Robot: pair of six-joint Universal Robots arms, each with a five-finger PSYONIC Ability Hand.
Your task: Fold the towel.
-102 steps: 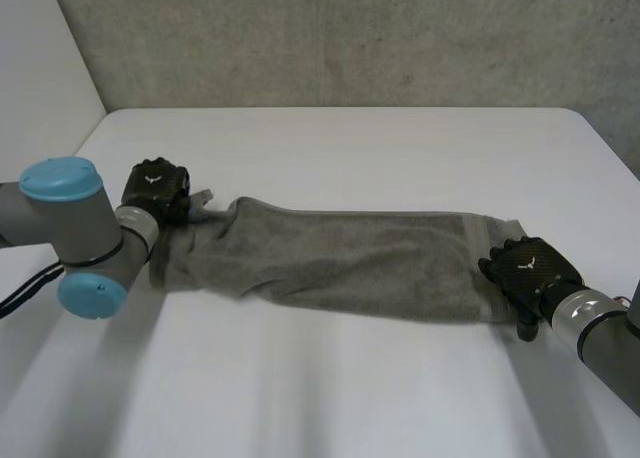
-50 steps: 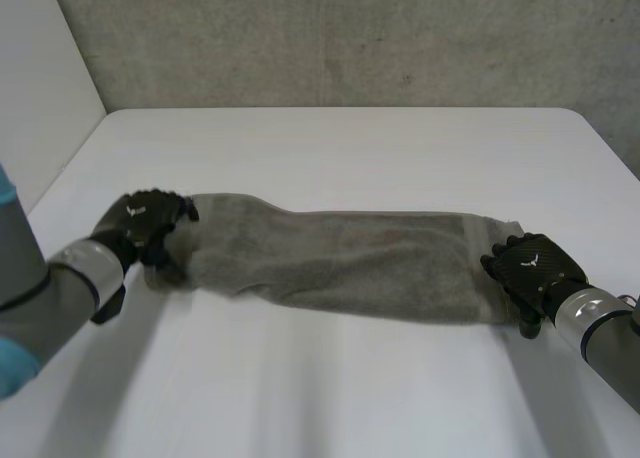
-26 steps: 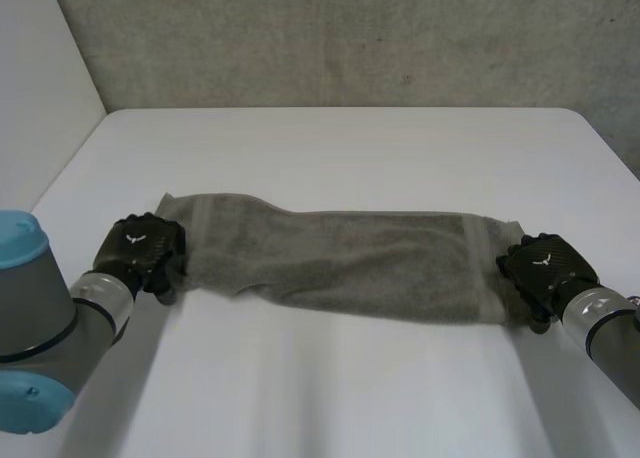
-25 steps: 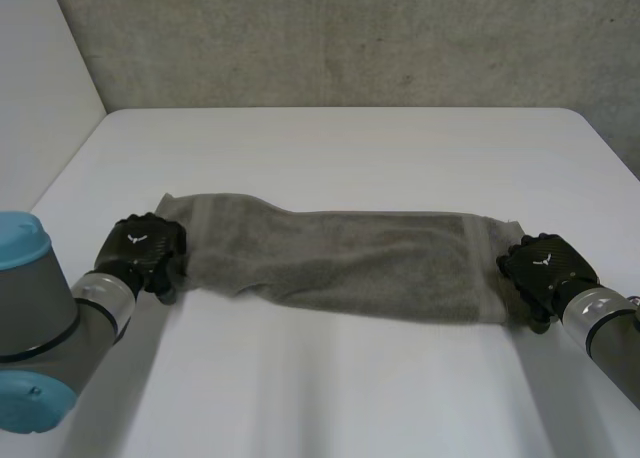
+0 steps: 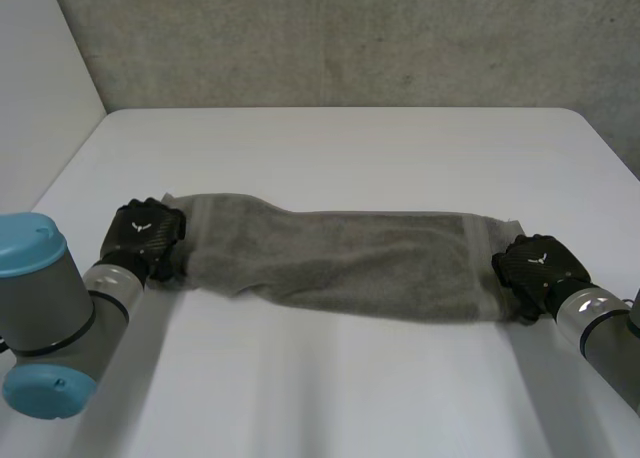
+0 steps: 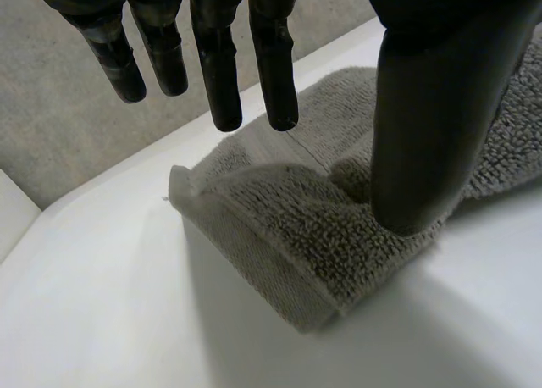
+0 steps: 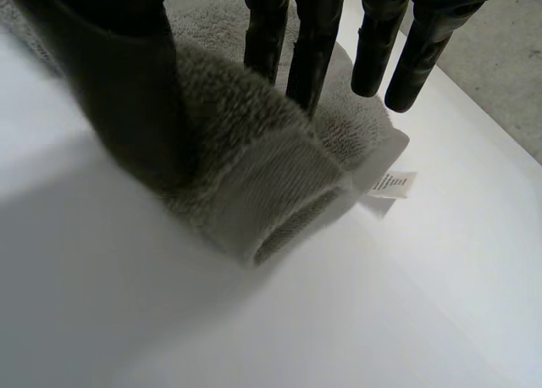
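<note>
Towel (image 5: 340,263) lies stretched between left hand (image 5: 147,236) and right hand (image 5: 535,268).

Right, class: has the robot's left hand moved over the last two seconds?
Yes. The left hand has come toward the camera, away from the far-left corner of the table, and now sits at the left end of the towel.

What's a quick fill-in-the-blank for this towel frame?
The ___ towel lies stretched out across the white table.
The left hand has its ___ resting on one end of the towel, with the fingers held clear above it.
The right hand pinches the other end between thumb and ___.
Missing: grey; thumb; fingers.
</note>
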